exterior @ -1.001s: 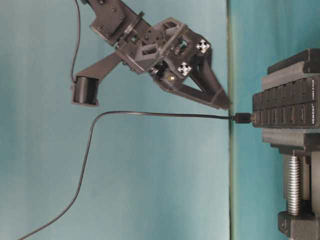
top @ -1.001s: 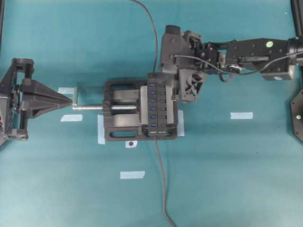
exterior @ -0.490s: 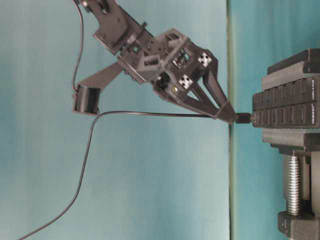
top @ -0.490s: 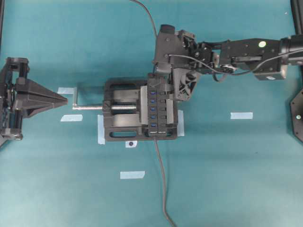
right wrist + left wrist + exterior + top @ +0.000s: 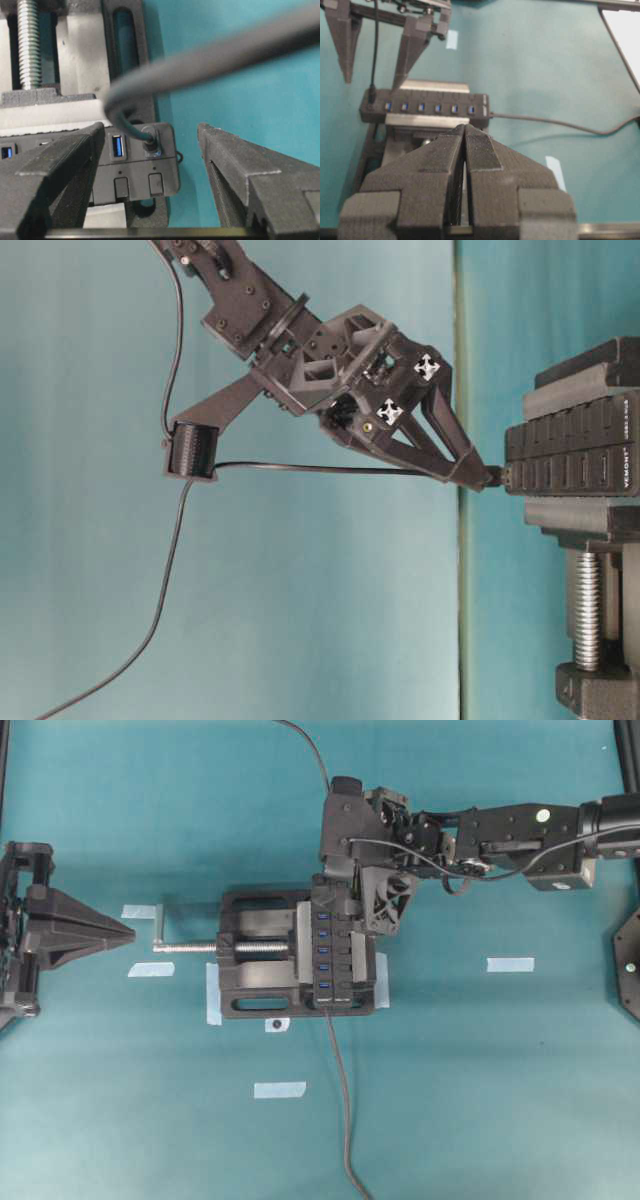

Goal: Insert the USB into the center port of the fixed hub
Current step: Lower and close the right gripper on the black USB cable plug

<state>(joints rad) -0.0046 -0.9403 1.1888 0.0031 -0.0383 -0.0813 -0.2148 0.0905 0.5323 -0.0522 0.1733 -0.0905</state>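
Right gripper [image 5: 150, 165] jaws apart; USB [image 5: 149, 135] end-plugged.

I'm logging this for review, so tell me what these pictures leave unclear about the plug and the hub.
- Overhead: the right gripper covers the USB and the hub's far end.
- Right wrist: the USB sits in an end port; a finger hides some of the other ports.
- Table-level: the ports show at a slant.
- Left wrist: the ports are clear enough to count.

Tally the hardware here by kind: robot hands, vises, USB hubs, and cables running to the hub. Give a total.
Robot hands: 2 (left hand, right hand)
Vises: 1 (vise)
USB hubs: 1 (hub)
Cables to the hub: 2 (USB cable, hub's own cable)
Total: 6
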